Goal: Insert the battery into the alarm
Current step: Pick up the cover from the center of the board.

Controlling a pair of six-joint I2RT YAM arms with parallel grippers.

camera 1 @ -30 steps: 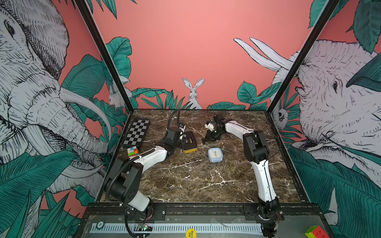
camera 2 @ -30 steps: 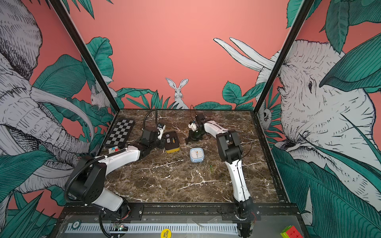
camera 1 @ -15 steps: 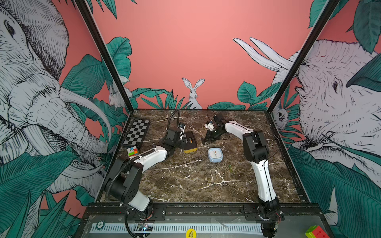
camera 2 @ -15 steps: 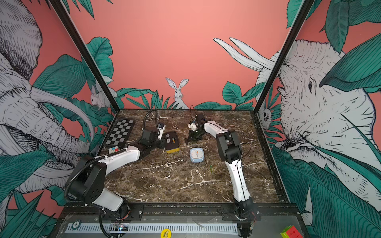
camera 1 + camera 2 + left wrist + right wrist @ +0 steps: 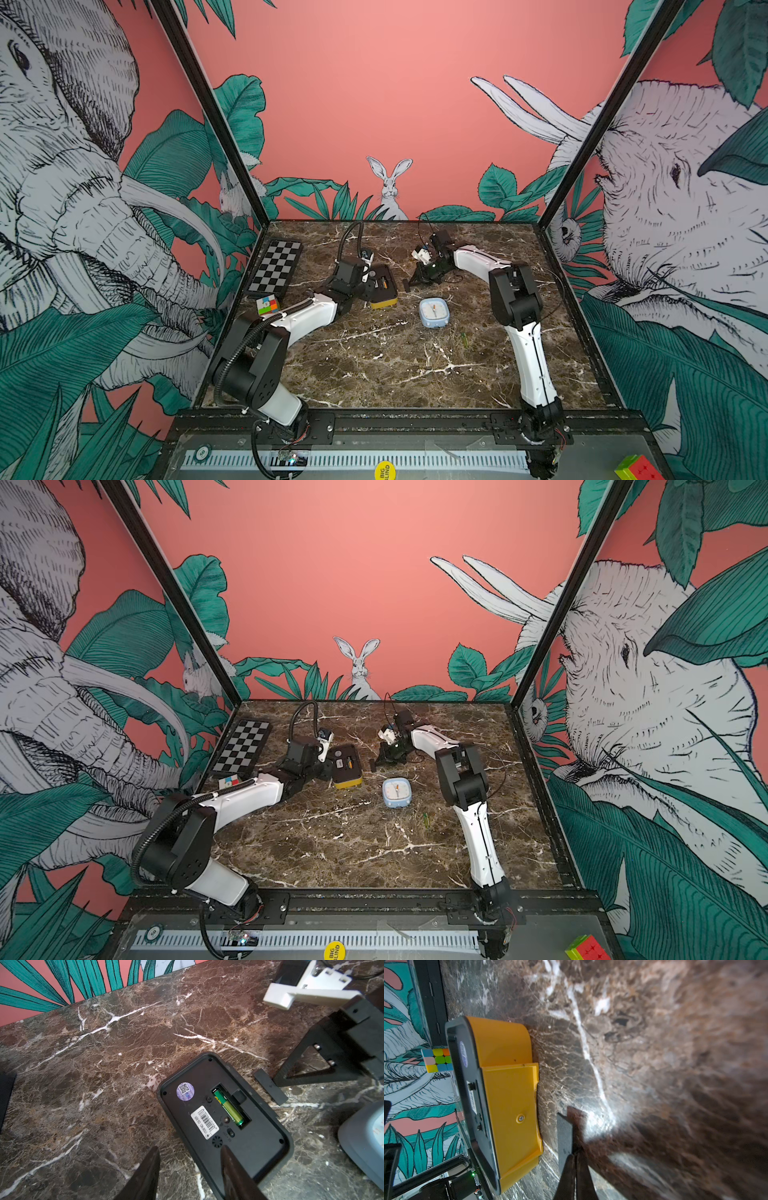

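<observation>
With the battery (image 5: 228, 1108) already lying in the open bay of the face-down alarm (image 5: 255, 1140), treat refitting the loose cover (image 5: 270, 1086) as the likely step. Hold the left hand (image 5: 190, 1148) half spread and empty over the alarm's near corner, ready to brace. Check the tightly closed right hand (image 5: 279, 1081), tips at the cover's end on the worktop (image 5: 104, 1064): cannot tell whether gripped. Lift level, avoid nudging the alarm.

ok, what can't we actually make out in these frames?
- Alarm front face: it lies face down in every view.
- Battery terminals: in the left wrist view its ends show in the open bay, but it is too small in both top views.
- Whether the right gripper pinches the battery cover: in the right wrist view the fingertips overlap its edge, blurred.
- Left gripper: the fingers are cut off by the frame edge in the left wrist view.
</observation>
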